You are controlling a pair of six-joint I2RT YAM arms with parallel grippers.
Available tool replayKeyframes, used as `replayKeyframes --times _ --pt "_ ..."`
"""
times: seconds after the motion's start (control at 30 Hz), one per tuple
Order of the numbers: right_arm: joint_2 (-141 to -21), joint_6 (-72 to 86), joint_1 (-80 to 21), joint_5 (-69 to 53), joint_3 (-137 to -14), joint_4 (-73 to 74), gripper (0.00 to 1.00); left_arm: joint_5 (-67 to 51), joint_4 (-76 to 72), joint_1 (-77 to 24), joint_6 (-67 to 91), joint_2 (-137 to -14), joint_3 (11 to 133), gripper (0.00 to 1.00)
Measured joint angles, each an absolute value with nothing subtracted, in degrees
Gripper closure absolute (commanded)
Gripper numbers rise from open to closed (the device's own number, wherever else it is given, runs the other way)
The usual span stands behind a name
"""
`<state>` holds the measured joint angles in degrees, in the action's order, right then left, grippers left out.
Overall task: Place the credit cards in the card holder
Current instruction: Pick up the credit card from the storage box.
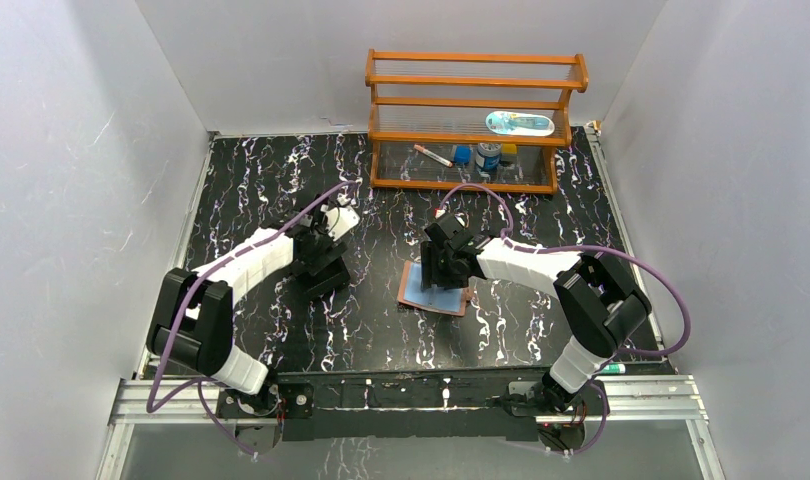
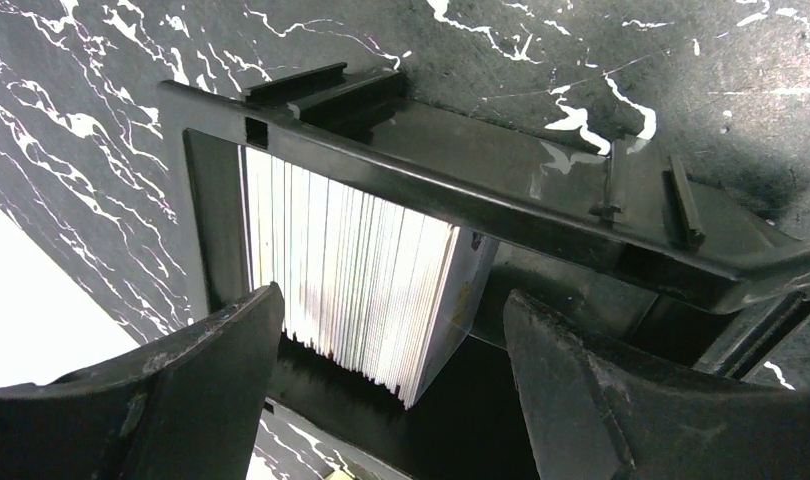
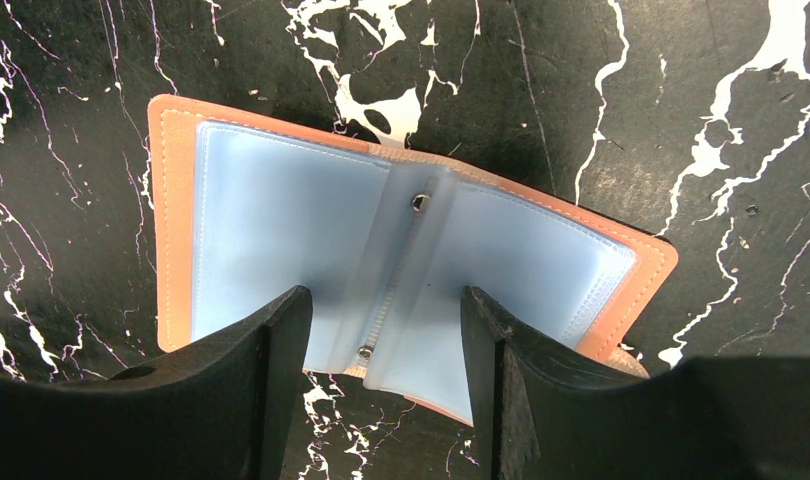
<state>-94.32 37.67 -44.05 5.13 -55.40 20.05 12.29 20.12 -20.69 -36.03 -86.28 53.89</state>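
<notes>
The card holder [image 3: 271, 220] lies open on the table [image 3: 701, 90], its clear pockets up. My right gripper [image 3: 383, 305] hangs over it, jaws wide, holding nothing. The credit cards [image 2: 351, 265] stand packed in a black tray [image 2: 501, 195]. My left gripper [image 2: 391, 300] hangs over them, jaws wide too.

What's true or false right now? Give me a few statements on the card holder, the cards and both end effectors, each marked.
1. The card holder lies opened flat on the table. True.
2. The right end effector is shut on a card. False: it is open and empty, with its fingers either side of the holder's middle fold.
3. The credit cards stand on edge as a stack in the black tray. True.
4. The left end effector has lifted one card out. False: it is open, holds nothing, and sits over the stack.
</notes>
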Motion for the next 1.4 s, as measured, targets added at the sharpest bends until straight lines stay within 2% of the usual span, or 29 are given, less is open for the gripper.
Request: replayKeyframes --times 0.17,0.4,0.67,1.07,1.4 --pt "-94.32 37.67 -44.05 5.13 -55.4 20.05 0.36 12.53 18.24 -20.69 -36.05 -86.72 52.16 0.2" --pt "-94.32 37.52 -44.05 5.15 -55.4 20.05 0.36 14.17 16.16 -20.71 -36.53 -87.57 51.68 0.41" --pt "-94.32 37.5 -44.05 5.06 -55.4 20.05 0.36 14.81 15.18 -20.75 -37.56 -87.55 51.68 0.56" --pt "-94.32 37.52 -44.01 4.71 -55.4 20.14 0.36 15.03 17.04 -20.8 -37.95 -87.48 52.77 0.6" --pt "-94.32 37.52 -44.01 4.47 -55.4 20.18 0.36 14.83 18.59 -20.8 -38.0 -87.37 53.45 0.72"
